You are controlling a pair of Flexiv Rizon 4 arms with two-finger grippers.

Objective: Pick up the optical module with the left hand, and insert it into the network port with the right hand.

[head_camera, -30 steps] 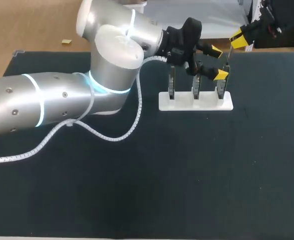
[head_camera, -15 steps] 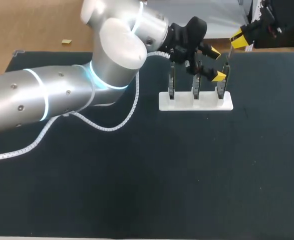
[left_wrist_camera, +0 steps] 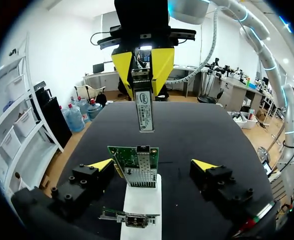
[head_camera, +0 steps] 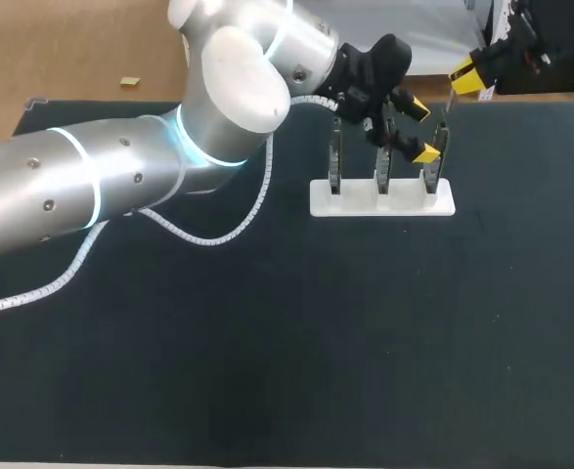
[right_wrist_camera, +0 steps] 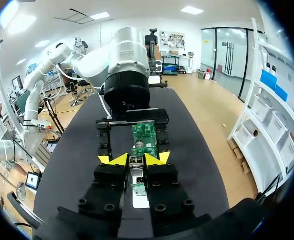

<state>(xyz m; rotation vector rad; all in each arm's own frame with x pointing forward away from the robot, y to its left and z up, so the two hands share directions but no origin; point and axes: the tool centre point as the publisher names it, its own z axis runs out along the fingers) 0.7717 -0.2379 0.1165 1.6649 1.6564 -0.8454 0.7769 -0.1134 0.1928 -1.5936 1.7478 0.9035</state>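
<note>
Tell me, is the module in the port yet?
Out: the module hangs in the right gripper, with a clear gap to the port.

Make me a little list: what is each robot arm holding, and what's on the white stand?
Left end effector: open, holding nothing, straddling a green board
Right end effector: shut on the optical module, facing the left one
White stand: holds that board and two more, upright in a row
Table: dark cover
</note>
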